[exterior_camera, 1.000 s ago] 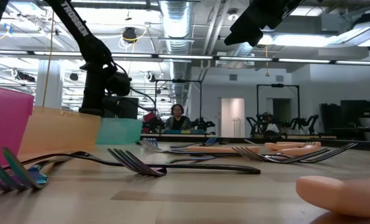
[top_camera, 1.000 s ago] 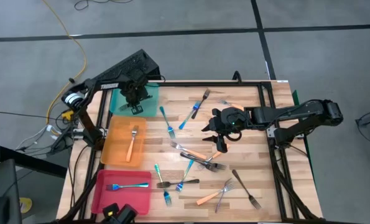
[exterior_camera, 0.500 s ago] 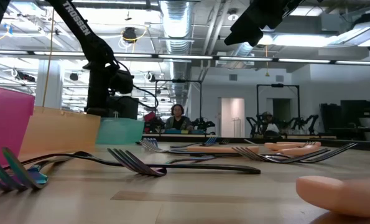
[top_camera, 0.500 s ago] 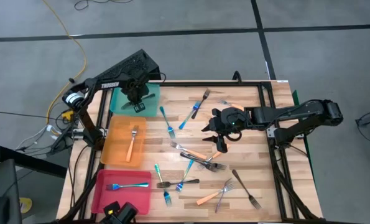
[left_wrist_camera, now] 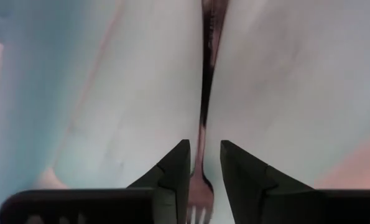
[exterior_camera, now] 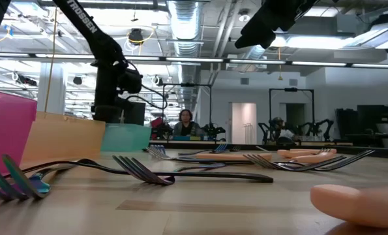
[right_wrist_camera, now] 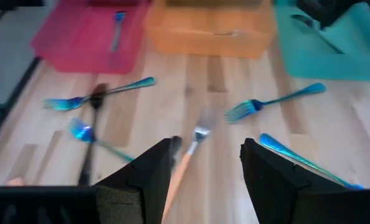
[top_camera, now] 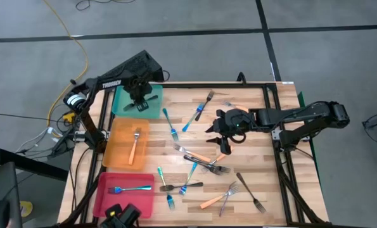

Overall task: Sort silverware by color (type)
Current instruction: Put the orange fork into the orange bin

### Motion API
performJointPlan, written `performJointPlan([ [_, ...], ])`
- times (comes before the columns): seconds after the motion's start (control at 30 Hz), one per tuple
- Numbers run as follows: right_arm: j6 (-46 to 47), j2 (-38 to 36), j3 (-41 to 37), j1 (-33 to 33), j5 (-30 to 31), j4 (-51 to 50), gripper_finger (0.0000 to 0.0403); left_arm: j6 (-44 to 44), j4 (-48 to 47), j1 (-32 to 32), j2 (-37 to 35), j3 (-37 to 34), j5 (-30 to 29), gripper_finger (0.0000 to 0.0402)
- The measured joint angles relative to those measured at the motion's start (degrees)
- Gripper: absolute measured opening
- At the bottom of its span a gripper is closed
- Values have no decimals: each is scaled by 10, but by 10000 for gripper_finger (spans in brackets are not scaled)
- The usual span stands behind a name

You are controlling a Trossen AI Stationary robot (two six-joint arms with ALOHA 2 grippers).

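Silverware: forks, scattered over the middle and right of the bench (top_camera: pixel 251 95), most lying between the trays and the right edge; a tangle of dark and blue ones (top_camera: pixel 198 166) sits near the centre, an orange-handled fork (top_camera: pixel 210 201) toward the near edge.

Fork in teal tray (left_wrist_camera: pixel 204 124): slim, dark-looking, lying flat on the tray floor; in the left wrist view its tines show in the gap between the jaws.

Teal tray (top_camera: pixel 153 109): far-left corner of the bench. Orange tray (top_camera: pixel 115 149), holding 1 orange-handled fork (top_camera: pixel 134 147), sits beside it along the left edge. Pink tray (top_camera: pixel 106 196), holding 1 blue fork (top_camera: pixel 128 189), near-left corner.

Left gripper (top_camera: pixel 139 96): over the teal tray. Jaws narrowly parted, nothing clamped. Change noted: 1 second ago the jaws were shut and lower in the tray; they have since parted and the arm has lifted slightly. Judgement: the fork has just been released, so 1 more piece counts as sorted and this arm is free to fetch another.

Right gripper (top_camera: pixel 225 130): hovering above the centre-right of the bench, unmoved over the last second. Jaws wide, empty; an orange-handled fork (right_wrist_camera: pixel 186 155) lies just below them. Judgement: likely next pick.

Remaining: roughly 15 forks unsorted; task early.
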Motion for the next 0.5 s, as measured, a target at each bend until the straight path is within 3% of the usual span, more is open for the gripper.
performJointPlan([
  [0.23, 40, 4, 0, -19, 113, -3, 210, -35, -97, 0, 0, 99, 31, 75],
  [0.5, 93, 4, -19, -2, 115, -23, 210, -51, -174, -26, -37, 221, 177, 75],
])
